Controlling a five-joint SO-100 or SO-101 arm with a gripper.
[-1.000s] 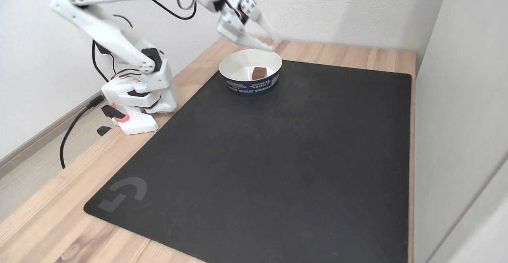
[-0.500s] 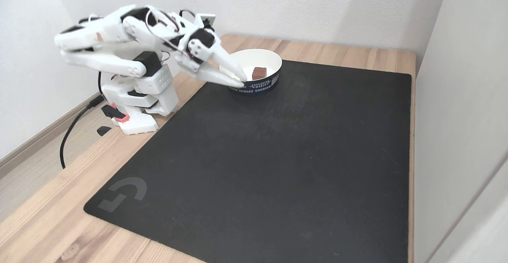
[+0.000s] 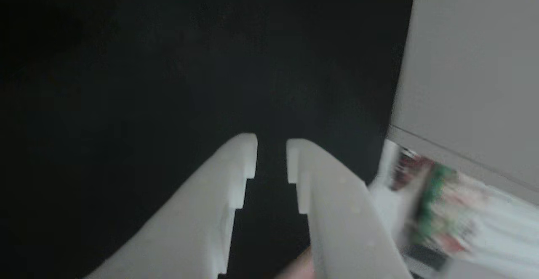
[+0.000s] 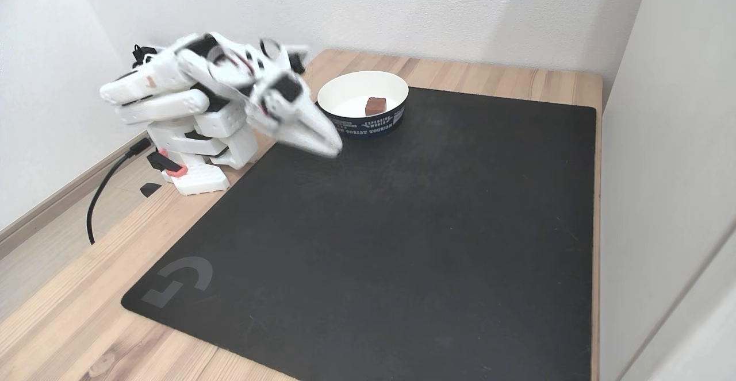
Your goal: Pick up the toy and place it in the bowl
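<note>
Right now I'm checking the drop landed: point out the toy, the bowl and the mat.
toy [image 4: 375, 106], fixed view, its front face.
bowl [image 4: 368, 126], fixed view, its dark printed outer wall.
mat [image 4: 402, 226], fixed view, bare black middle.

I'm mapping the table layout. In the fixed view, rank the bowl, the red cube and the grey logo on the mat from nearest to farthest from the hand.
1. The round white bowl with a dark blue band, just right of the hand.
2. The small dark red cube, inside that bowl.
3. The grey logo at the black mat's near left corner, farthest.

White plastic arm [image 4: 190, 91], black cables [image 4: 106, 183]
</note>
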